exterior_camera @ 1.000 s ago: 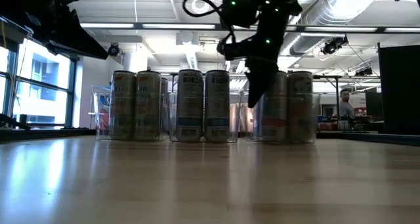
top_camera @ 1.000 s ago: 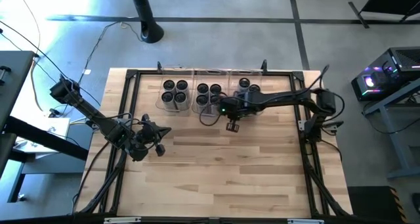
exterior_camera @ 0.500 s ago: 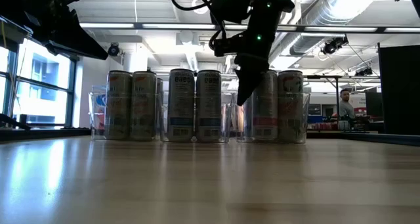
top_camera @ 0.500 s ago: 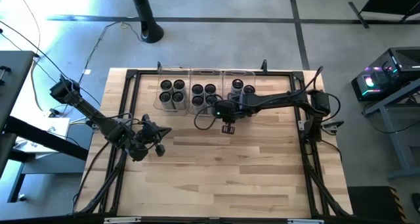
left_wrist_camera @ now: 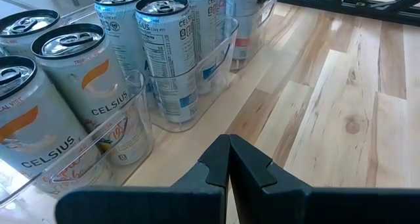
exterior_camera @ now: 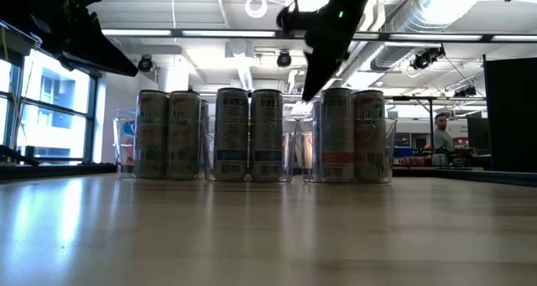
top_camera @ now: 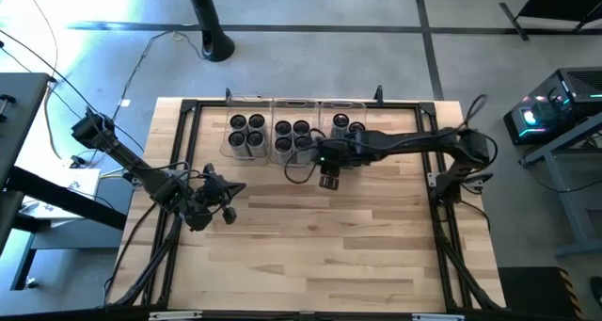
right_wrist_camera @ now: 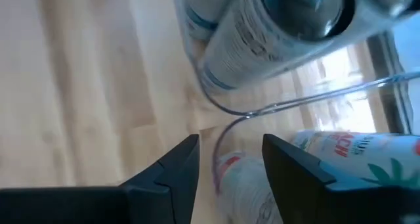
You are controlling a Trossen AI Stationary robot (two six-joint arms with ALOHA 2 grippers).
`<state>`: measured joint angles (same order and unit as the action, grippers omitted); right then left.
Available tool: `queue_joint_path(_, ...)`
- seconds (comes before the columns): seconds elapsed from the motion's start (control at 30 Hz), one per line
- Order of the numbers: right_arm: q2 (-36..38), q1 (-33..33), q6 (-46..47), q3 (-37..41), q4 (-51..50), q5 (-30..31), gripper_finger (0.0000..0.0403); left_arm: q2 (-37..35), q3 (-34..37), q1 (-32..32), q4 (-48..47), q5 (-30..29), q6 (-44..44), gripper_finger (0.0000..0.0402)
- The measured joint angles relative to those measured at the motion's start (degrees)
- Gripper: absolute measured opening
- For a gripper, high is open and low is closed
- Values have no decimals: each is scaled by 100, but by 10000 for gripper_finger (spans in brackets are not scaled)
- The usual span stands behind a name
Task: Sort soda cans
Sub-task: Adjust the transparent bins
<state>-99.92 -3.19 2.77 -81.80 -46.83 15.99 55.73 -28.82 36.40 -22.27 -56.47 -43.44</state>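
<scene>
1. Counter (top_camera: 310,246): light wooden planks inside a dark frame, seen from above.
2. Three clear plastic bins (top_camera: 295,104) stand in a row along the far edge of the counter, side by side.
3. Soda cans (top_camera: 249,131): all upright inside the bins, dark round tops, pale printed sides. High view shows four in the left bin, four in the middle bin; the right bin's count is partly hidden by the right arm. Low view shows them as three pairs of front cans (exterior_camera: 249,135) behind the clear walls.
4. Left wrist view: nearest cans (left_wrist_camera: 85,86) read "CELSIUS" with orange print; the next bin holds cans with blue print.
5. Right pincer (top_camera: 328,178): just in front of the gap between the middle and right bins, above the counter. In the right wrist view its fingers (right_wrist_camera: 176,168) stand apart with nothing between them, only counter, a bin wall and can sides beyond. Spread, empty.
6. Low view: the right arm hangs in from above, its tip level with the can tops, in front of the right bin.
7. Left pincer (top_camera: 229,208): parked over the left-hand side of the counter, well apart from the bins. Left wrist view shows its fingertips (left_wrist_camera: 230,159) pressed together, holding nothing.
8. A person is visible far back in the room, at the right of the low view.
</scene>
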Motion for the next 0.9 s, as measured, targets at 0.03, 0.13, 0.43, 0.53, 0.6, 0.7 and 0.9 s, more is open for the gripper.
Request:
queue_joint_path(0.03, 106, 67, 21, 0, -11, 15, 162, -1, 0, 1, 2, 0, 0, 0)
queue_joint_path(0.13, 457, 342, 169, 0, -142, 16, 162, 0, 0, 0, 2, 26, -1, 0)
queue_joint_path(0.43, 1015, 1761, 1151, 132, -906, -151, 161, 54, 1, 3, -53, 451, -350, 0)
queue_joint_path(0.53, 1015, 2146, 1522, 713, -536, -92, 146, 234, 1, 9, -51, 670, -604, 0)
queue_joint_path(0.6, 1008, 2302, 1862, 1285, -179, 174, 127, 474, 6, 9, -51, 705, -729, 0)
queue_joint_path(0.7, 1004, 2361, 2364, 2107, 501, 723, 93, 861, 194, -52, 395, 715, -869, 0)
queue_joint_path(0.9, 1004, 1939, 2479, 3230, 2063, 1423, 21, 1585, 657, -622, 1754, 944, -589, 0)
